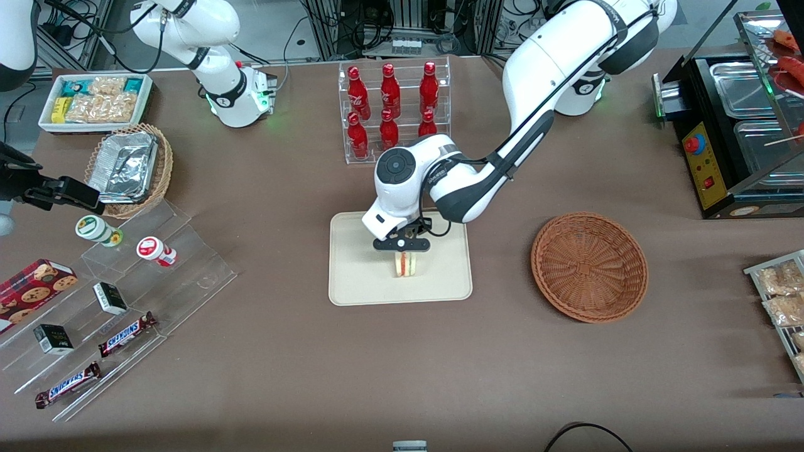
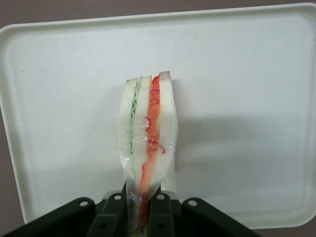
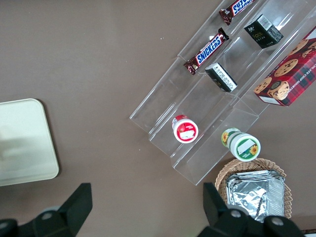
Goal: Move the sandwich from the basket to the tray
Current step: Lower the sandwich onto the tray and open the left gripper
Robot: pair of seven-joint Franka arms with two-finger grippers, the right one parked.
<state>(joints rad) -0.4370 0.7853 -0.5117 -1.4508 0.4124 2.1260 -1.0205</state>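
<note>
The sandwich (image 1: 406,264), a wrapped wedge of white bread with red and green layers, stands on edge over the middle of the cream tray (image 1: 358,282). My left gripper (image 1: 402,251) is directly above it, shut on its upper end. In the left wrist view the black fingers (image 2: 163,217) pinch the sandwich (image 2: 148,133) at its wrapped tip, with the tray (image 2: 247,98) filling the background. Whether the sandwich touches the tray cannot be told. The reddish-brown woven basket (image 1: 589,266) sits empty beside the tray, toward the working arm's end of the table.
A clear rack of red bottles (image 1: 392,107) stands farther from the front camera than the tray. A clear stepped stand (image 1: 125,301) with snack bars and cups lies toward the parked arm's end, near a tan wicker basket of foil containers (image 1: 129,169). A black warmer (image 1: 735,138) stands past the basket.
</note>
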